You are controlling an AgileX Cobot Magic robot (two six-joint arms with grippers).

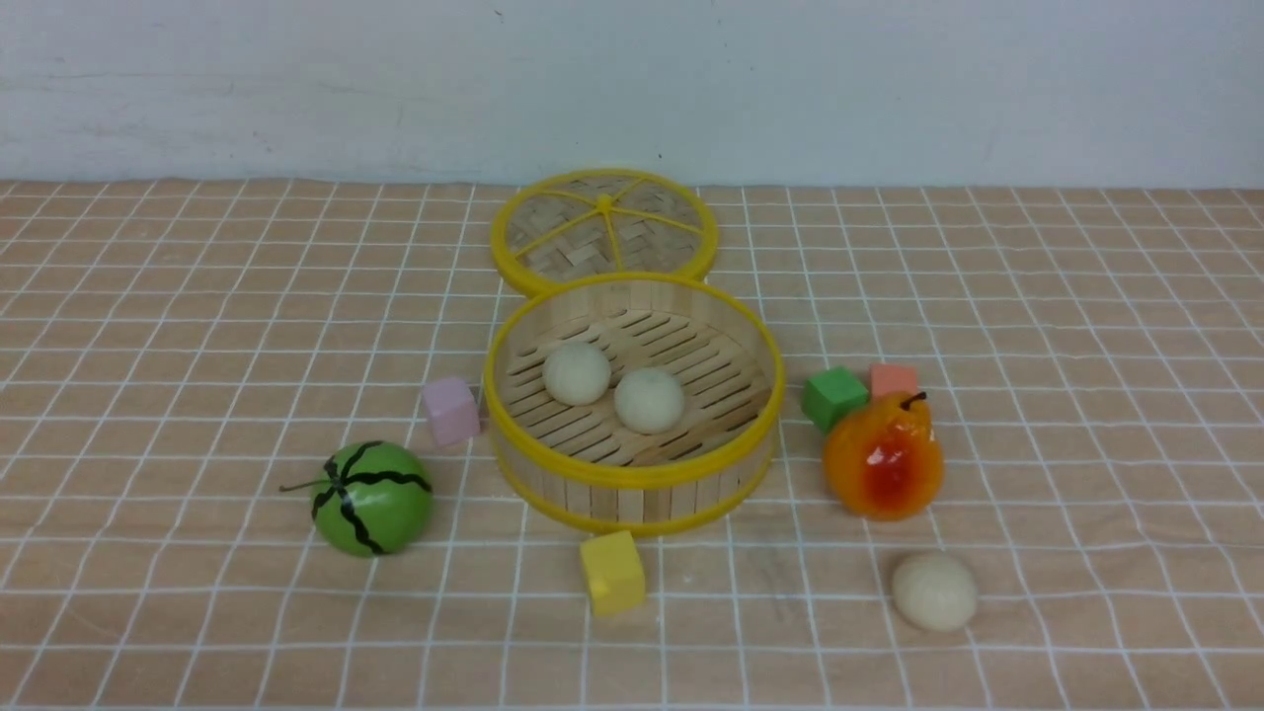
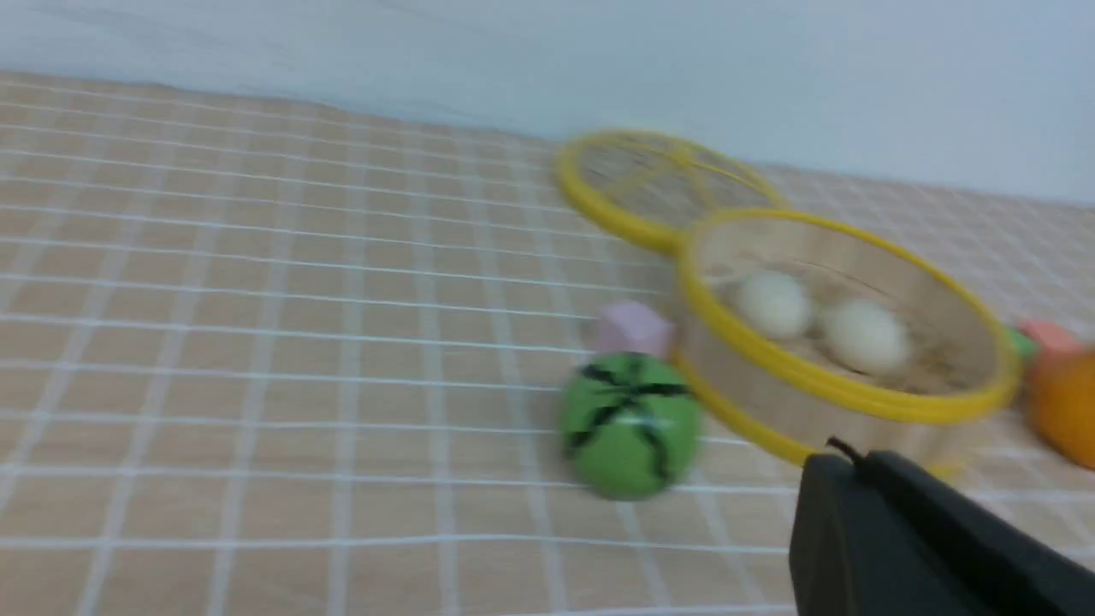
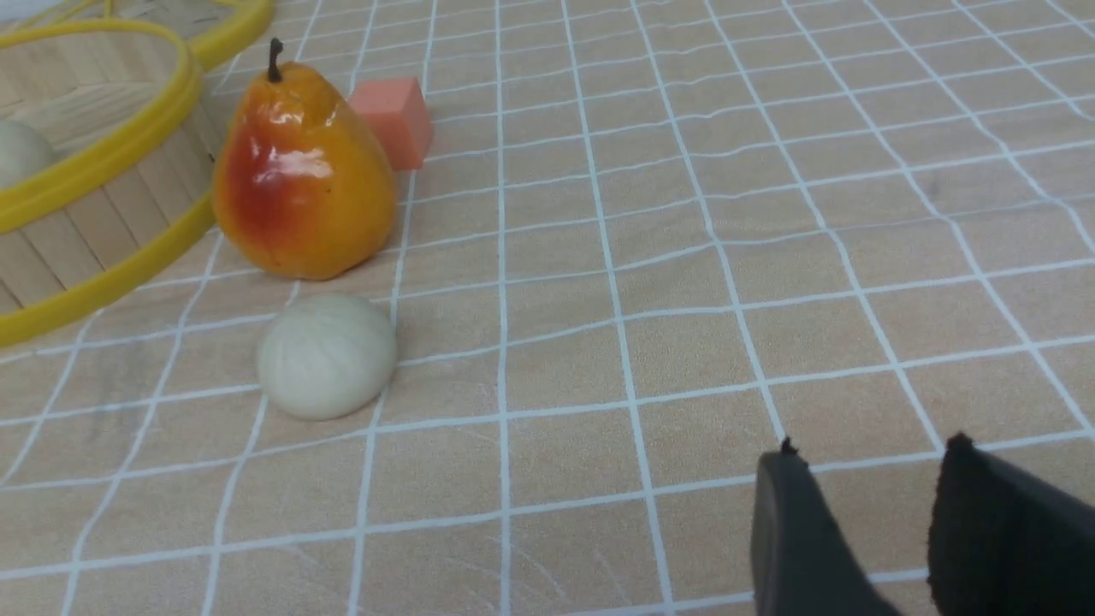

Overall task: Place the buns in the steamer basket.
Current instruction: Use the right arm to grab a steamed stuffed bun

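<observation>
Fetching the third bun (image 1: 934, 591) is judged to be the step in hand. In the front view it is seen alone at the lower right of the frame, on the checked cloth (image 1: 197, 326), just below the pear (image 1: 882, 456) and well apart from the steamer basket (image 1: 632, 499) at the centre. Two buns (image 1: 577, 373) are already laid side by side in the basket, left of its middle. No arm is shown in this view.

The left wrist view is blurred. The left gripper (image 2: 843, 479) is made out only as one dark mass, its jaws pressed together with nothing between them.

In the right wrist view the right gripper (image 3: 873, 449) is seen low over bare cloth, jaws apart and empty. The loose bun lies some way off, near the pear but not touching it. It is judged that the jaws should be lowered round the bun's widest part from the side away from the pear. They should be closed gently, since a round ball may slip out. The bun should then be lifted clear of the yellow rim and released over the free floor on the basket's right. Only the fingertips are shown here, and the basket is cut off by the frame edge.
</observation>
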